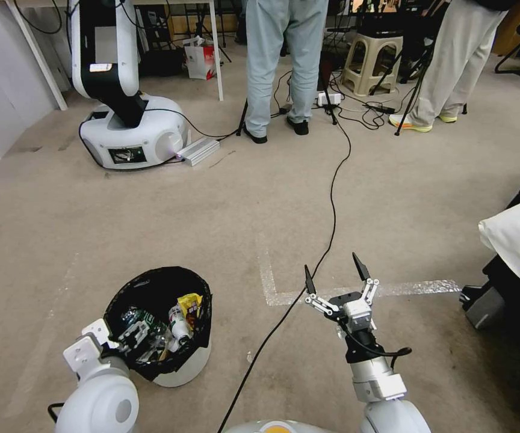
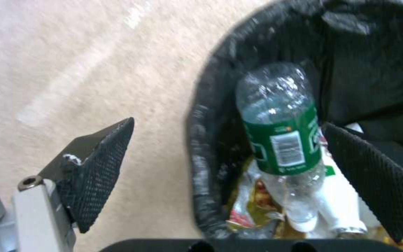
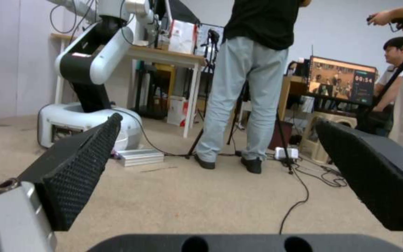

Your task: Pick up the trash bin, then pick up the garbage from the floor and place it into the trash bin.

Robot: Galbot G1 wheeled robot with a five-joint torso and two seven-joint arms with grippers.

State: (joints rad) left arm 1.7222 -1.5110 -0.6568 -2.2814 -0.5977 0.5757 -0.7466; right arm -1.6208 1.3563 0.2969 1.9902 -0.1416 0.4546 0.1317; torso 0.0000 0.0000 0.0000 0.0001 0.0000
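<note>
Straddling the rim of the small round white plastic trash bin [image 1: 179, 367] with fingers wide, the left gripper [image 2: 229, 168] is moving, not yet holding it; the right gripper [image 1: 337, 278] hovers apart, fingers wide, holding nothing.

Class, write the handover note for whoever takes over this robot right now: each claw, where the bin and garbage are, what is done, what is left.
Left claw: open, straddling the trash bin rim, one finger inside, one outside.
Right claw: open, empty, above the floor near the black cable.
Bin: standing on the carpet.
Done: green-labelled bottle and yellow wrapper lie in the bin.
Left: bin not yet gripped or lifted.
</note>
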